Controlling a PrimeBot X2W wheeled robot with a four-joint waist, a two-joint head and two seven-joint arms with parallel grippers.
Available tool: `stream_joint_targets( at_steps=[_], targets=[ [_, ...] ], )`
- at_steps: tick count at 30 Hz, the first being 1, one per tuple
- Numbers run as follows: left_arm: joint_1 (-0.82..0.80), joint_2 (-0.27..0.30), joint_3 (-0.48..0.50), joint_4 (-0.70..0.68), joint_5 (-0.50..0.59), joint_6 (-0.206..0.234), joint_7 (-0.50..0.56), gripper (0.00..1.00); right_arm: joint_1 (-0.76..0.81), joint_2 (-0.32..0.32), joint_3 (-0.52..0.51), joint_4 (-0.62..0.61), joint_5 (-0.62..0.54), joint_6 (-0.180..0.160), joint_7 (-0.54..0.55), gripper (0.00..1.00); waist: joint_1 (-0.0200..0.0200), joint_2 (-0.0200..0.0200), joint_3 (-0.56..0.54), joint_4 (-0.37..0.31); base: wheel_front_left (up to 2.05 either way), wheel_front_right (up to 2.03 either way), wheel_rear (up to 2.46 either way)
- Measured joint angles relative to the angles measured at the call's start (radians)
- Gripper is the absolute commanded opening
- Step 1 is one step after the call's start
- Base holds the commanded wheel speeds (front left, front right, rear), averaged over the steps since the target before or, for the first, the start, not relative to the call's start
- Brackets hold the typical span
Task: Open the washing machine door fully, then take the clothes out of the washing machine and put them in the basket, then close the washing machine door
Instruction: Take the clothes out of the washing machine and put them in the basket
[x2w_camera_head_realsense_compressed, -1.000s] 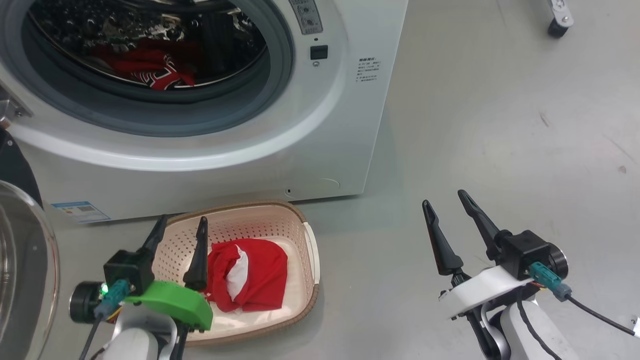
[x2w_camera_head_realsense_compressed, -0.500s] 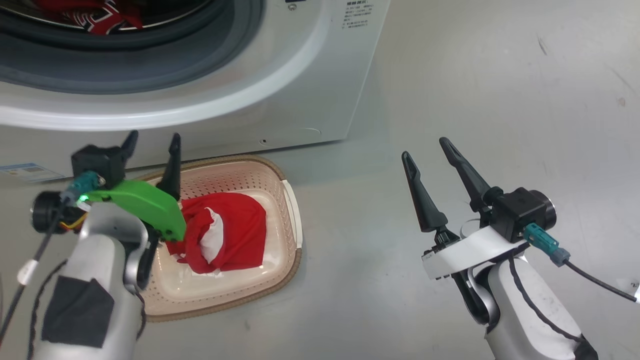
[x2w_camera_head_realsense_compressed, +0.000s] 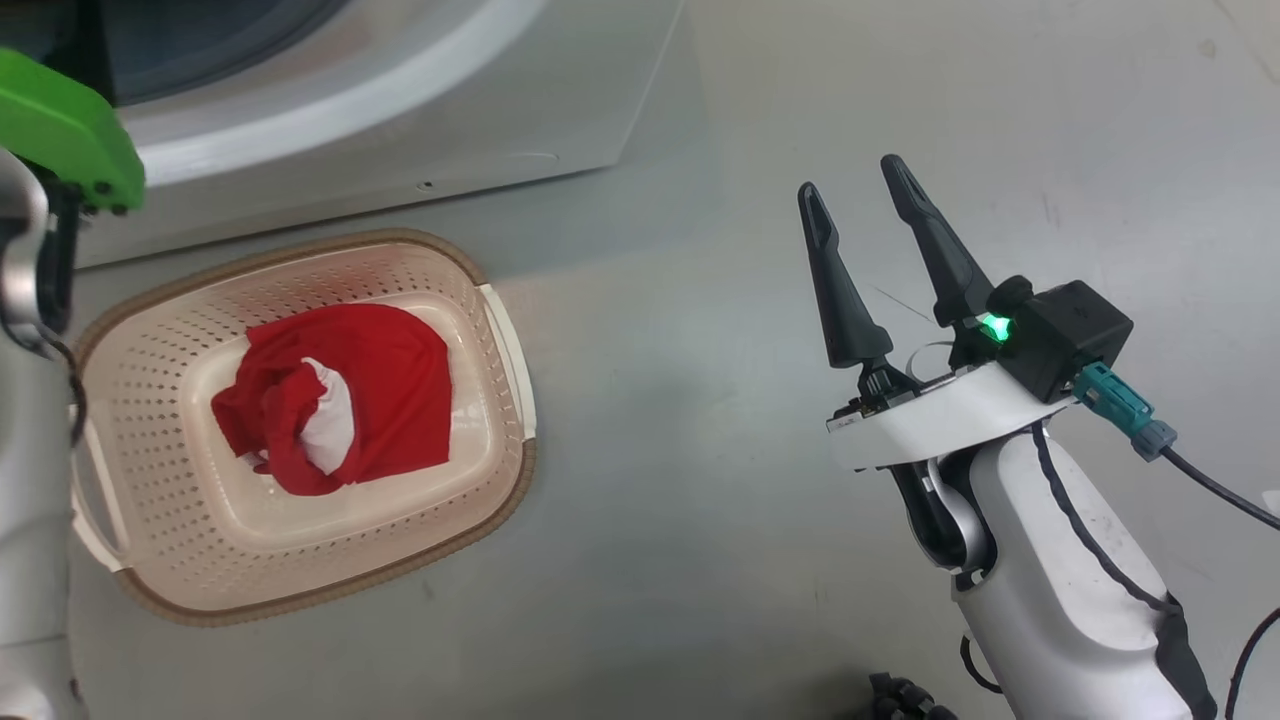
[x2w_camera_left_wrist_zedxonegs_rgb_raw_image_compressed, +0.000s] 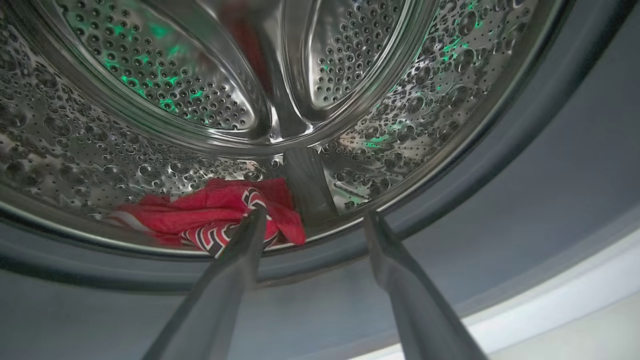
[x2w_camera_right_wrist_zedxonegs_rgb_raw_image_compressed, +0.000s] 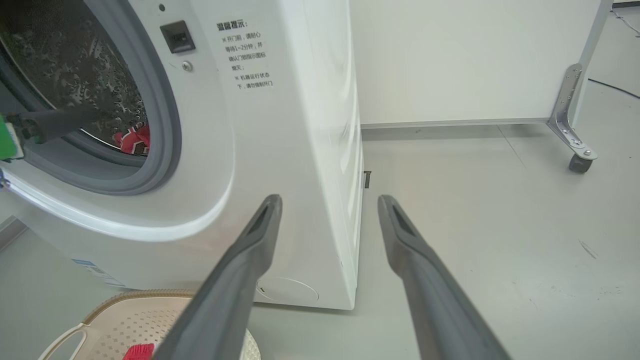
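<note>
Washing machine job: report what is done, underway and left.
Done: the washing machine is open, one red garment lies in the basket. Underway: the open left gripper points at the red jersey in the drum, not gripping. Left: basket that jersey, close the door.

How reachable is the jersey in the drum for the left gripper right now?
Probably yes. The left gripper is open and aimed into the drum, with the jersey seemingly just beyond its fingertips at the front lip; nothing visible blocks the opening.

Notice on washing machine seemingly reads "温馨提示".
</note>
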Motion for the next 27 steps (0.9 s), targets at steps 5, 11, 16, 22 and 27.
stream_joint_targets(
  at_steps=[5, 11, 16, 22, 27],
  targets=[
    [-0.09, 0.047, 0.018, 0.037, 0.021, 0.009, 0.029, 1.0, -0.032, -0.001, 0.029, -0.006, 0.028, -0.009, 0.0, 1.0, -0.0001, 0.0, 0.051, -0.042, 0.0, 0.0, 0.0],
    [-0.154, 0.12, 0.049, 0.088, 0.047, 0.021, 0.041, 1.0, -0.051, 0.0, 0.058, -0.007, 0.061, -0.023, 0.0, 1.0, 0.0, 0.0, 0.094, -0.098, 0.0, 0.0, 0.0],
    [-0.196, 0.16, 0.057, 0.142, 0.058, 0.026, 0.062, 1.0, -0.052, 0.0, 0.071, -0.005, 0.068, -0.026, 0.0, 1.0, -0.0001, 0.0, 0.118, -0.138, 0.0, 0.0, 0.0],
    [-0.242, 0.206, 0.059, 0.197, 0.1, 0.042, 0.086, 1.0, -0.062, 0.001, 0.08, -0.002, 0.068, -0.034, 0.0, 1.0, -0.0001, 0.0, 0.131, -0.174, 0.0, 0.0, 0.0],
    [-0.254, 0.208, 0.04, 0.253, 0.117, 0.048, 0.124, 1.0, -0.062, 0.002, 0.084, 0.002, 0.068, -0.042, 0.0, 1.0, -0.0001, 0.0, 0.13, -0.183, 0.0, 0.0, 0.0]
  ],
)
